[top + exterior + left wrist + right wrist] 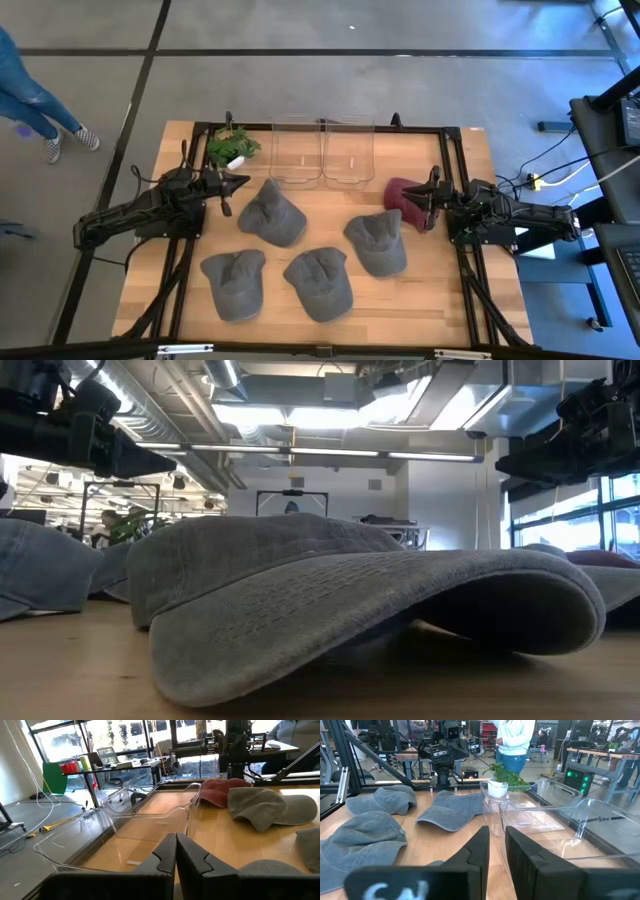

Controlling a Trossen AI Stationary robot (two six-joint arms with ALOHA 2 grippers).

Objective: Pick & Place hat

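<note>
Hovering apart — both hands (232,184) (425,199) empty, hats (272,212) untouched.

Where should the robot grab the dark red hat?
Probably pinch the dark red hat on its soft domed crown from above: it lies flat, leaving no edge to slip under. The right gripper is right beside it, so that arm seems best placed.
</note>
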